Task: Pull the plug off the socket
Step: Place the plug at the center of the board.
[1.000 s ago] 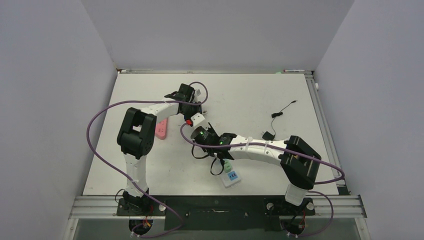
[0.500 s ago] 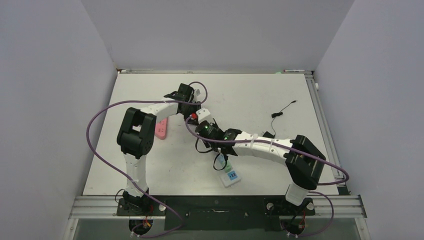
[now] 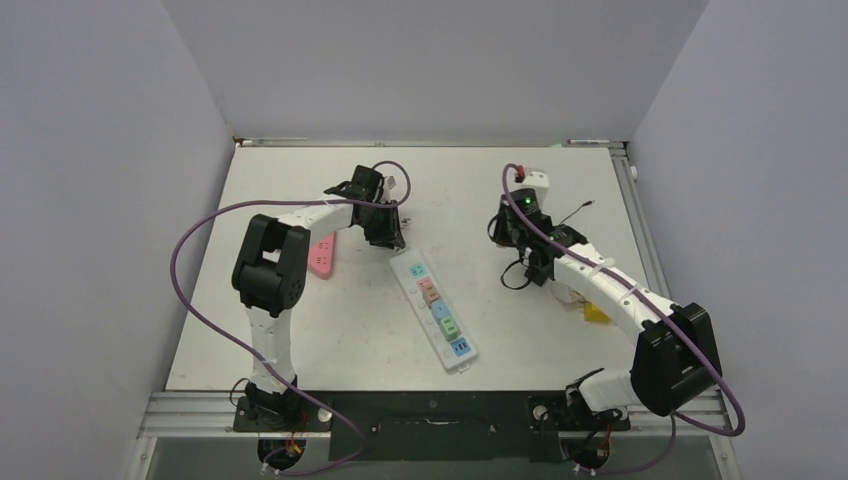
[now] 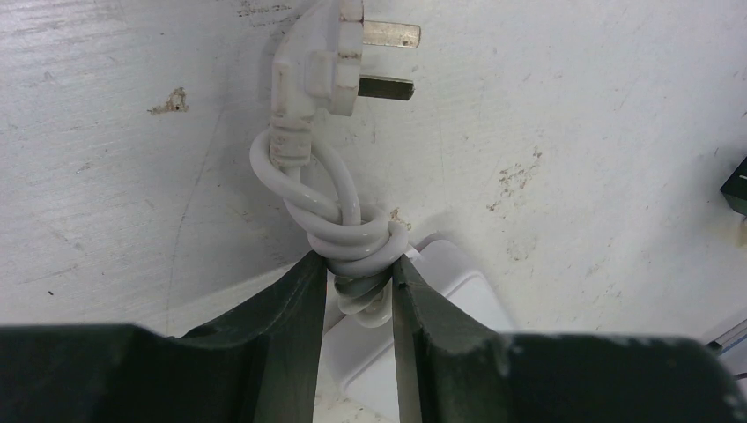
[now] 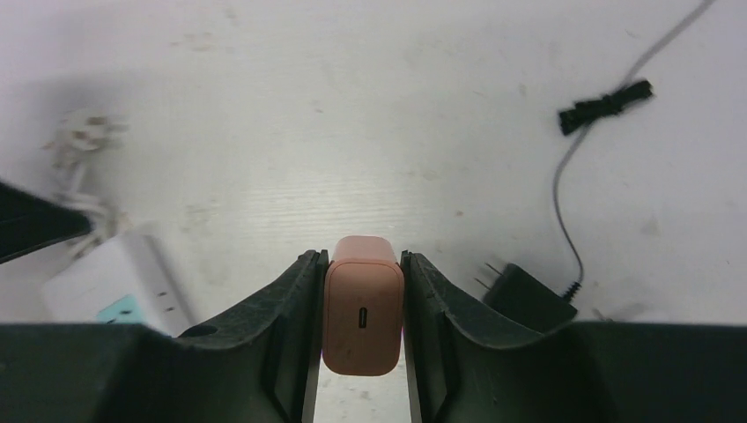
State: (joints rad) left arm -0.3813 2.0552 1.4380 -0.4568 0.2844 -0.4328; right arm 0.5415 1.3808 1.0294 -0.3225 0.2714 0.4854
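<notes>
Plug [image 5: 363, 304] and socket are apart: the pink plug sits upright between the 2 fingers of the right hand [image 5: 361, 262], clamped on its flat sides, above bare desk [image 3: 350, 330] at the far right. The power strip [image 3: 434, 311] lies diagonally mid-desk, well apart from it, and as far as the top view shows nothing stands in its sockets. The left hand [image 4: 359, 264] is narrowed on the strip's knotted white cord [image 4: 352, 238] just where it leaves the strip's end, with the cord's own white plug [image 4: 321, 62] lying loose beyond.

The pull looks done, so what remains is probably setting the plug down. To do that well, the right hand should lower straight to a clear patch, steering off the black adapter [image 5: 527, 300] and its thin cable [image 5: 573, 150] just to the right. It should spread its fingers only once the plug's base rests on the desk, since a narrow upright block like this may topple or skid if dropped. The left hand can let go of the cord afterwards, without dragging the strip.
</notes>
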